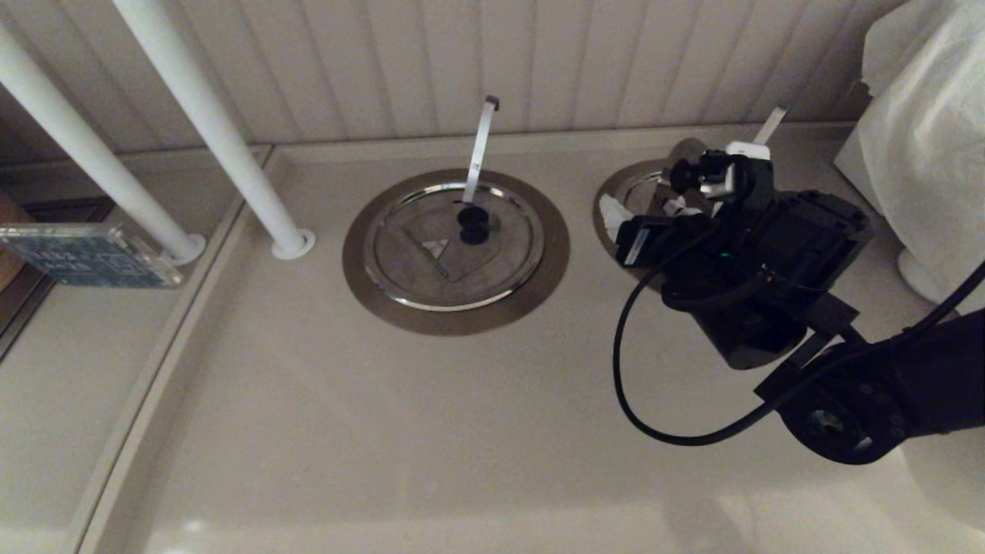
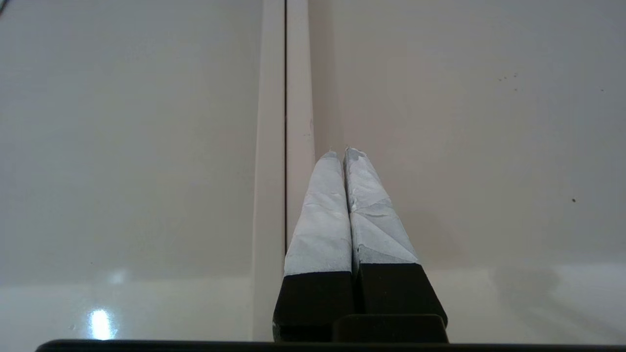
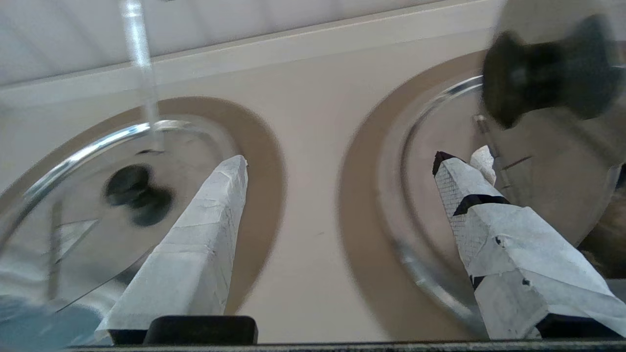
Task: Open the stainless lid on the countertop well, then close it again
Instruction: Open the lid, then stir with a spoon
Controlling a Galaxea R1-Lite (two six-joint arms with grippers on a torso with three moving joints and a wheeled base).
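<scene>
**Q:** What does the right end effector (image 3: 337, 166) show?

**A:** Its taped fingers (image 3: 195, 254) are spread wide and hold nothing. It hangs low over the worktop (image 1: 385, 423) near the back edge, toward the right side. One finger reaches over the plain worktop between the two steel rings. The other lies inside the countertop well (image 3: 367, 205), close to the stainless lid (image 3: 543, 161). Whether that finger touches the lid cannot be told.

**Q:** Where is the lid?

**A:** It is in the well near the back right of the worktop. It is tipped up steeply from the brushed collar, not lying flat. Its black knob (image 3: 547, 68) points sideways, toward the end effector. Its slanting metal strip (image 1: 772, 123) rises behind the arm toward the back edge.

**Q:** What surrounds it?

**A:** A second lid (image 1: 450, 246) lies flat in its own ring (image 1: 369, 285) at the middle of the back edge. It has an upright strip (image 1: 481, 146). Two white poles (image 1: 208, 115) stand toward the back left. A white cloth bundle (image 1: 923, 138) fills the back right corner.

**Q:** And the other arm?

**A:** The left end effector (image 2: 345, 151) is parked with its fingers pressed together, above a seam (image 2: 285, 122) in the worktop.
</scene>
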